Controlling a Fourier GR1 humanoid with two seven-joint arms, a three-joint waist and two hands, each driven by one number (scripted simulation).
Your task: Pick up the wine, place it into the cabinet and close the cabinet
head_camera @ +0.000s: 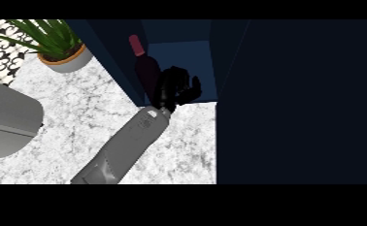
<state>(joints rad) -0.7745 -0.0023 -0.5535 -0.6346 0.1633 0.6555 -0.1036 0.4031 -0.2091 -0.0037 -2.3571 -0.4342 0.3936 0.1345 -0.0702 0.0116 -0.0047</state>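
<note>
One hand (174, 88) inside open cabinet (228, 60), fingers curled beside upright wine bottle (145, 69), contact unclear

Just beyond the black, slightly glossy hand (174, 88) stands a dark glass wine bottle (145, 70) with a matt red capsule at its neck. Around both is the cabinet (287, 99), smooth, matt navy panels. Beneath the smooth grey forearm (125, 147), which looks like plastic or painted metal, the countertop (79, 104) is white-grey speckled stone. Far off to the hand's left sits a plant pot (67, 61), matt pale grey with a terracotta rim.
</note>
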